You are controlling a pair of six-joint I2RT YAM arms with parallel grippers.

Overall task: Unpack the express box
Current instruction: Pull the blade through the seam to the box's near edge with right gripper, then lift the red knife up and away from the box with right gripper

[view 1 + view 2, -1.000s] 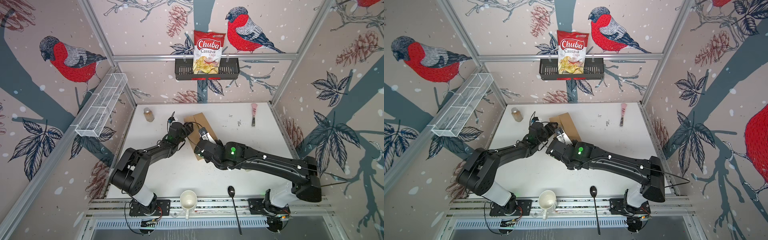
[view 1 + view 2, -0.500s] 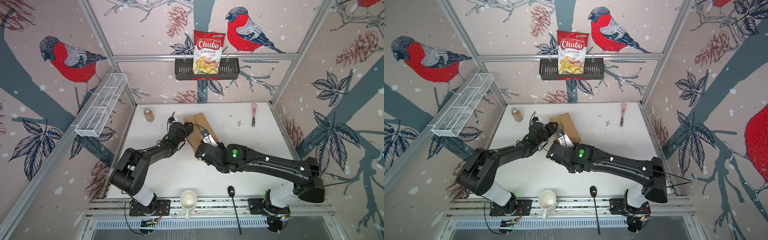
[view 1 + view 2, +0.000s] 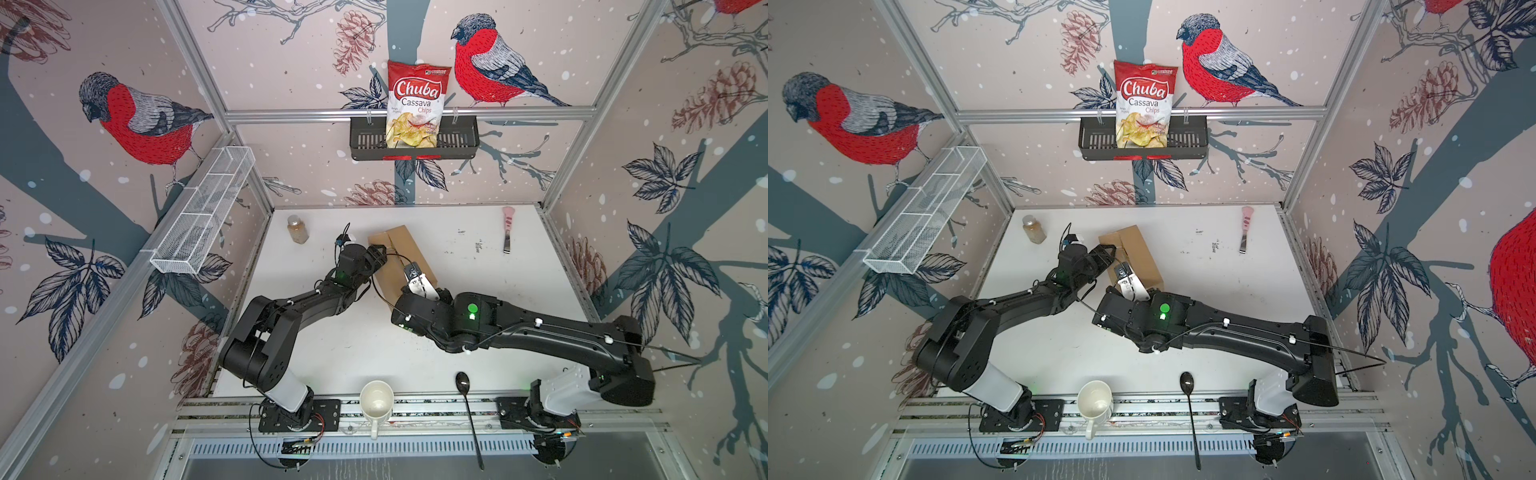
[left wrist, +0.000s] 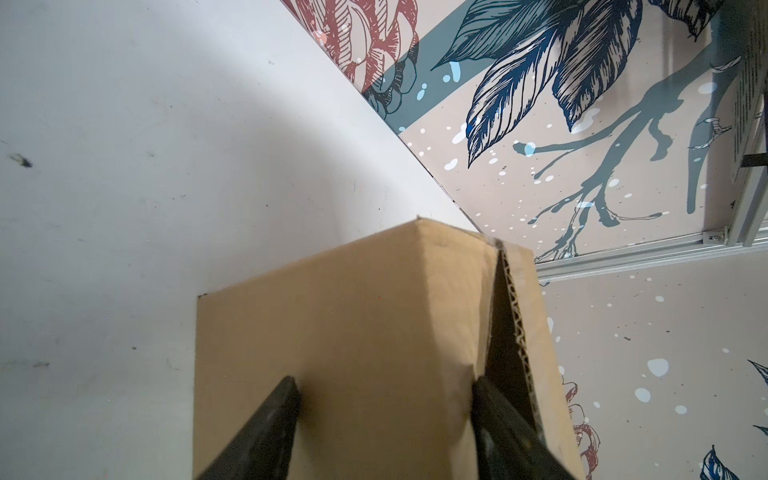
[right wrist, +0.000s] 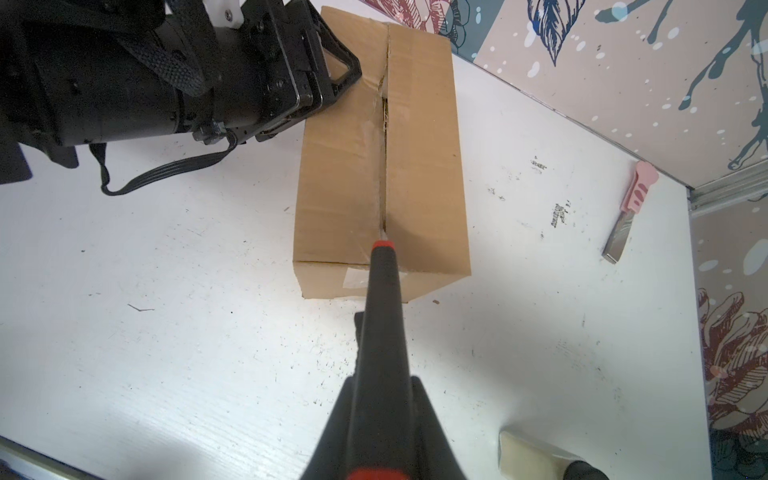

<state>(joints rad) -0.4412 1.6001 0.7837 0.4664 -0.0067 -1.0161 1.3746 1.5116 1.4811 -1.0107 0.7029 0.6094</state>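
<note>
The left gripper (image 4: 384, 384) clamps the box (image 5: 345, 166); the right gripper (image 5: 382, 382), closed on a cutter (image 5: 382, 291), slits the seam (image 5: 383, 174); next, probably lifting flaps

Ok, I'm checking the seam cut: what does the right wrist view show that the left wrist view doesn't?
Only the right wrist view: the right pincer shut on a black red-tipped tool, its tip at the top seam of the express box, and a pink-handled knife lying on the white table. Only the left wrist view: a flap's corrugated edge beside a dark gap, close up, with the fingers of the left pincer flanking one box half. Both: the express box on the white table, the left pincer clamped on its end.
</note>
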